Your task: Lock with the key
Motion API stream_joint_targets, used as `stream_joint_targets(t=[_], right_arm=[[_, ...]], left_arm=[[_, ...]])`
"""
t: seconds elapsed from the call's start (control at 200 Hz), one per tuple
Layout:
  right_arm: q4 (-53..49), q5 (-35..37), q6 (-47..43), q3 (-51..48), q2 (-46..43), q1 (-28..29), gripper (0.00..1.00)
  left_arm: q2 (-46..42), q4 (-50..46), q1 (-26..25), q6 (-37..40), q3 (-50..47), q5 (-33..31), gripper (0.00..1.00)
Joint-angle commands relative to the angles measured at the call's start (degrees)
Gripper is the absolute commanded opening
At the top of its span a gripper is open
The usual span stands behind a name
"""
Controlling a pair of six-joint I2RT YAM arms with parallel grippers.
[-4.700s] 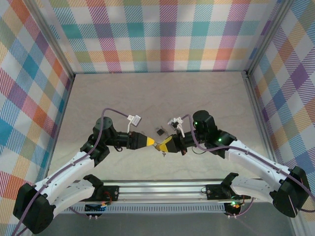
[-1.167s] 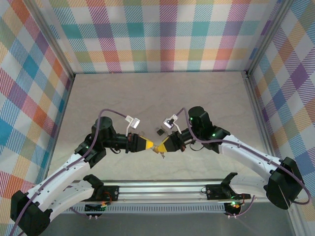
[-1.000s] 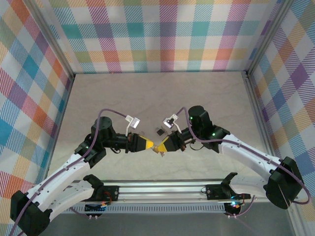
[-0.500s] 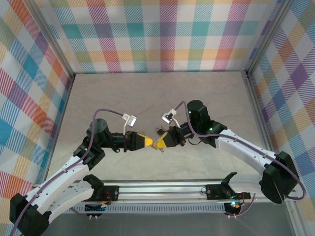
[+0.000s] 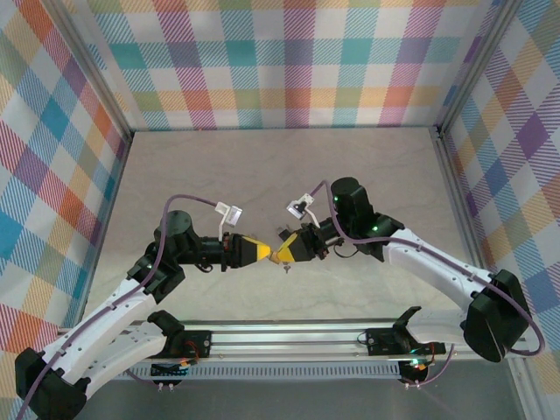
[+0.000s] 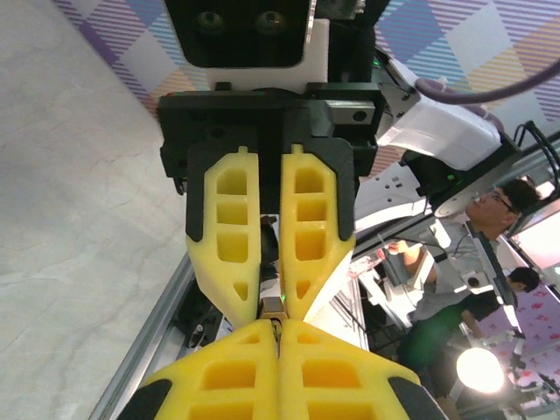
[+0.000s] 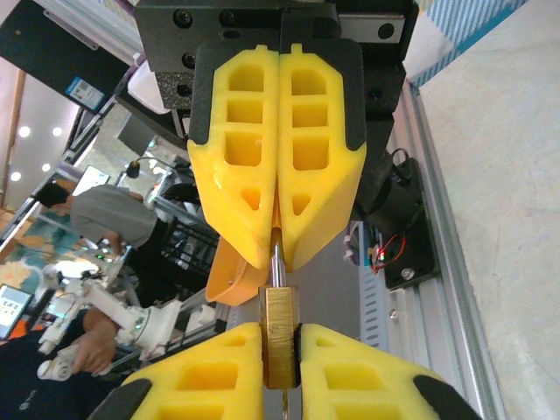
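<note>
From above: left gripper point(image 5: 269, 254), aimed at 3 o'clock, meets right gripper point(image 5: 282, 255), aimed at 9, over the table point(image 5: 367, 175). Left wrist: left fingers point(image 6: 219, 376) pressed together; brass lock point(image 6: 273, 305) sits at their tips. Right wrist: right fingers point(image 7: 201, 385) are opening around the lock at 6 o'clock; its steel stem point(image 7: 276, 261) (key or shackle, unclear) is pinched by the left gripper at 12.

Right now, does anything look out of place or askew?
Nothing stands out. The right gripper is opening around the brass padlock, and the left gripper holds its steel stem, above the table.
</note>
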Motion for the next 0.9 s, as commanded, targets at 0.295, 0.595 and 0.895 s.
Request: stream_joint_targets(t=[0.295,0.595,0.895], right_arm=[[-4.3,13.0,-8.3,-1.2,-10.7,-3.4,0.36],[-1.4,24.5,-2.1,-9.8,-18.8,-6.2,0.84],[1.2,32.7,0.3,-17.2,-27.6,-6.6,0.99]], left_arm=[[-0.5,-7.8,0.7,4.6,3.1,-0.6,0.0],[3.6,-2.9,2.7,0.7,4.3,-10.9,0.0],[14.3,16.8,2.7,-8.5,2.8,-13.6,0.0]])
